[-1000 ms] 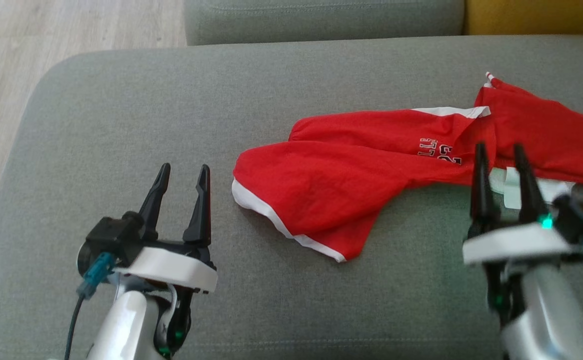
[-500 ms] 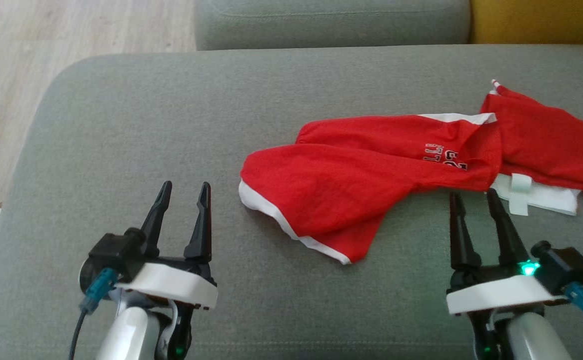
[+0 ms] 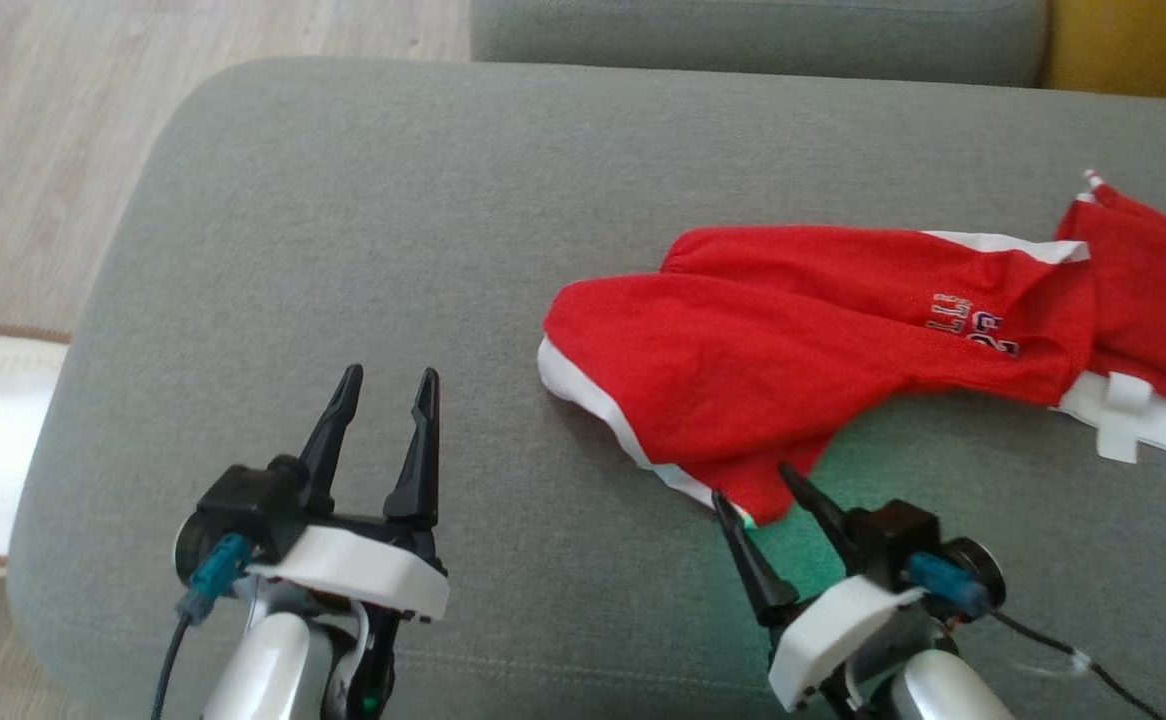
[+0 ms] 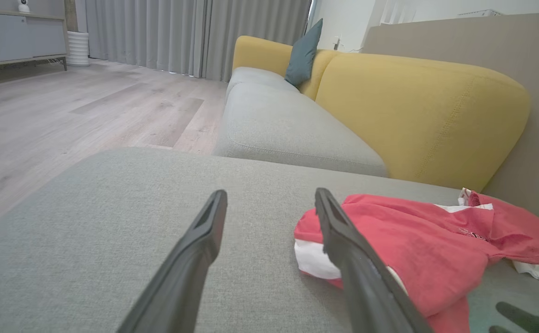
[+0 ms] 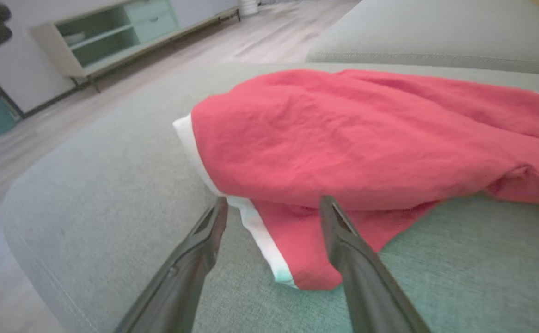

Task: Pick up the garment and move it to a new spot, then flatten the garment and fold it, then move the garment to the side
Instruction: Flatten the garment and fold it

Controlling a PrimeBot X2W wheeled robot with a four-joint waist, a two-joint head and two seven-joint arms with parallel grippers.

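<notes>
Right gripper swung leftward, now fingers apart at near hem corner of crumpled red cloth garment with white trim, sprawled toward right edge of grey fabric sofa cushion. Tip imo: drop low, pinch both layers, lift slow. Left gripper idle, fingers apart

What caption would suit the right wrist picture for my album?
Open right end effector poised at the white-trimmed corner of a red garment on a grey cushion.
</notes>
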